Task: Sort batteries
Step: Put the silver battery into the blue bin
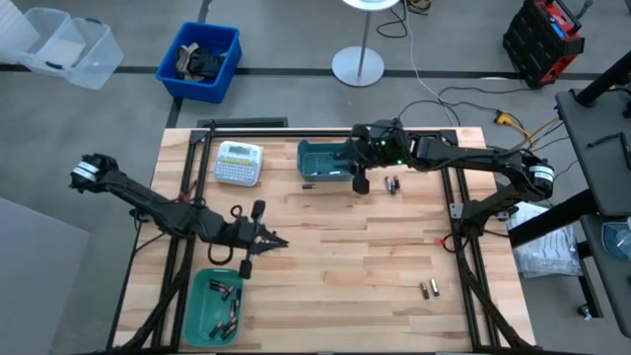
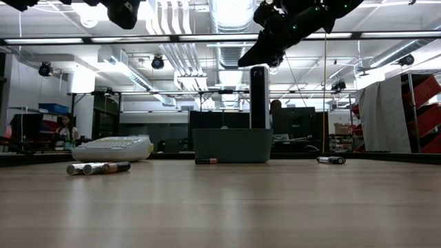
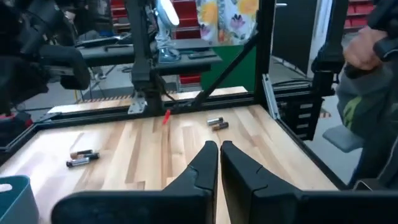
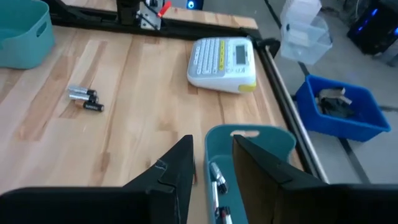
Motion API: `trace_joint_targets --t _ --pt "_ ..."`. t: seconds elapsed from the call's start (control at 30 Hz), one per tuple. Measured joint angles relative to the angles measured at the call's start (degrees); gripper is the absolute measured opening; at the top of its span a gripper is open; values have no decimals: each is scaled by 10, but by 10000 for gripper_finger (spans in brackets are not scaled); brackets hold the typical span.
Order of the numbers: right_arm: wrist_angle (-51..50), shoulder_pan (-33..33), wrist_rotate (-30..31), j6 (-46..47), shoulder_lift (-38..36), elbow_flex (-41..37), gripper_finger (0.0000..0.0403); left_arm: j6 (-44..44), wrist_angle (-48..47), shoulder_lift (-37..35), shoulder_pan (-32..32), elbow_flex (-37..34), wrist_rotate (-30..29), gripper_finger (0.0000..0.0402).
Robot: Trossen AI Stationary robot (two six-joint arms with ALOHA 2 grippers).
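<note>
We held the right gripper [image 1: 361,183] above the upper teal bin [image 1: 317,159], jaws open and empty; left gripper [image 1: 266,240] closed at lower left. Loose batteries [image 1: 392,184] lay just right of it — approach low, squarely.

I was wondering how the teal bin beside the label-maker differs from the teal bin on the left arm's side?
The far bin, by the label-maker, lies lengthwise across the table, while the near-left bin runs front to back. The near-left bin holds many batteries, and the far bin shows only a few. The right gripper, jaws open, hangs over the far bin, and nothing hangs over the near-left bin. Both are teal and open-topped.
</note>
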Motion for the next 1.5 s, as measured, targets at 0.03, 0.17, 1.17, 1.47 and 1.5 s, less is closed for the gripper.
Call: trace_joint_targets --t 0.03,0.17,1.17,1.47,1.5 --pt "-5 0 0 2 0 0 105 -1 -2 2 -1 0 -1 0" --pt "-27 0 0 1 0 -3 100 -17 -113 -13 -3 28 -3 0" --pt "-374 59 5 324 -27 -16 88 -119 -657 -37 -2 211 -299 0" --pt "-604 89 6 436 -29 -29 79 -122 -658 -37 -3 210 -303 0" --pt "-617 94 5 441 -31 -32 80 -122 -658 -37 -3 210 -303 0"
